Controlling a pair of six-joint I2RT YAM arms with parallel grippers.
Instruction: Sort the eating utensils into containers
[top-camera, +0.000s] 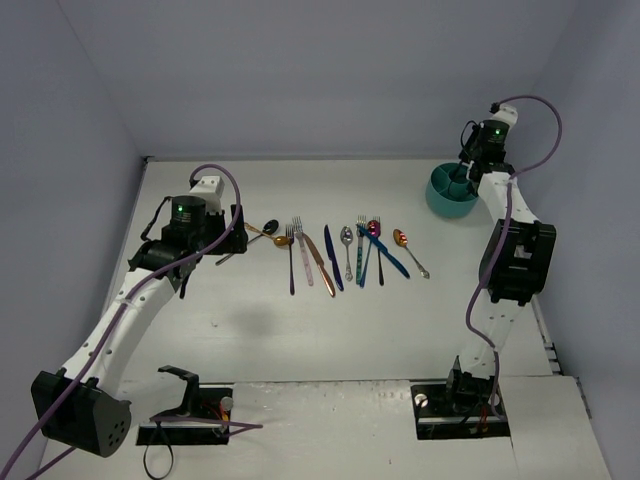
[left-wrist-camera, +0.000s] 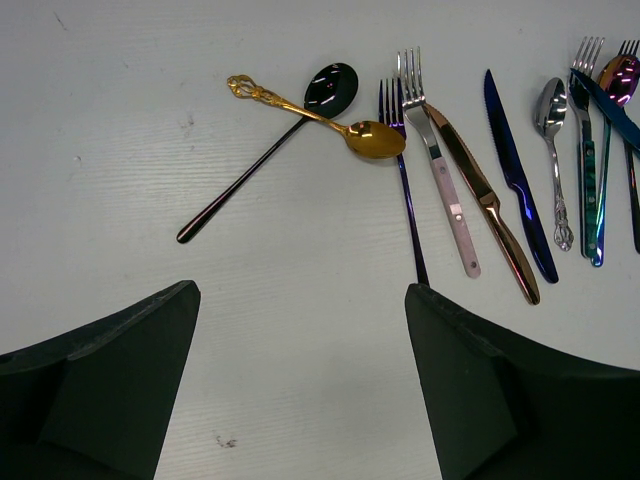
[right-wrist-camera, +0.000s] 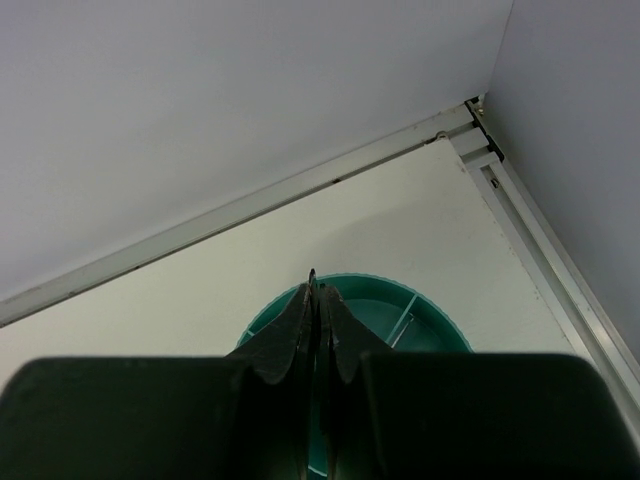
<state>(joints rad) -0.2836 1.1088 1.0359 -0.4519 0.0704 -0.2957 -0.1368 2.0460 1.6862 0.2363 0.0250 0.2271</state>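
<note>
Several eating utensils lie in a row on the white table: a black spoon (left-wrist-camera: 330, 88) crossed by a gold spoon (left-wrist-camera: 372, 138), a dark fork (left-wrist-camera: 400, 150), a pink-handled fork (left-wrist-camera: 440, 170), a copper knife (left-wrist-camera: 485, 200) and a blue knife (left-wrist-camera: 515, 170). My left gripper (left-wrist-camera: 300, 290) hangs open above bare table just short of them, also seen from above (top-camera: 183, 280). The teal container (top-camera: 440, 200) stands at the far right. My right gripper (right-wrist-camera: 315, 285) is shut over the container (right-wrist-camera: 420, 305), with a thin dark utensil strip poking out between its fingertips.
Further along the row lie a silver spoon (top-camera: 346, 240), a teal-handled fork (top-camera: 363, 250), a pink spoon (top-camera: 375, 232), another blue knife (top-camera: 392, 258) and a copper spoon (top-camera: 404, 240). Walls close the table at the back and both sides; a metal rail (right-wrist-camera: 520, 210) runs beside the container.
</note>
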